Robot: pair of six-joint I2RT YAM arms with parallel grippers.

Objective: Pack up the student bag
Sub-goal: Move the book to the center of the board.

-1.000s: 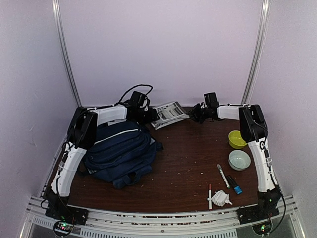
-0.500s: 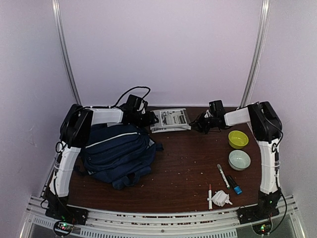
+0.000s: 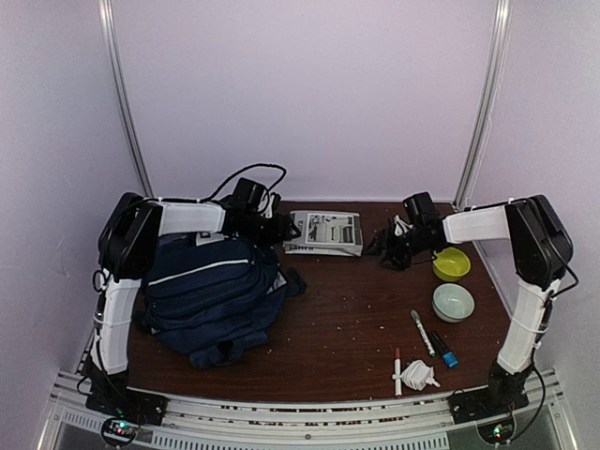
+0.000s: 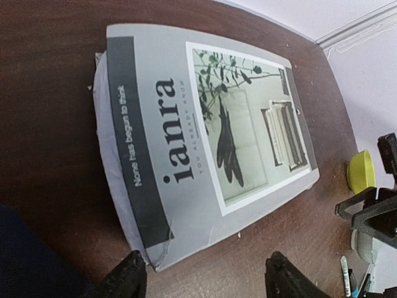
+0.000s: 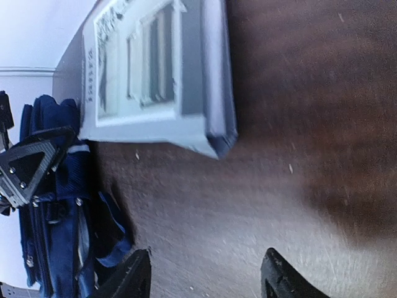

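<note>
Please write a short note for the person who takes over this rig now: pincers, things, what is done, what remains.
Left pincer: open, empty, at the end of the book nearest the bag.
Right pincer: open, empty, near the book's other end.
Book: flat on the table, held by neither.
Bag: lying at the left, beside the book.
Done: nothing visibly packed.
Left: probably the book and pens go into the bag.

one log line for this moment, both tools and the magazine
magazine: flat on table, outside student bag | left tool: open, empty | right tool: open, empty
</note>
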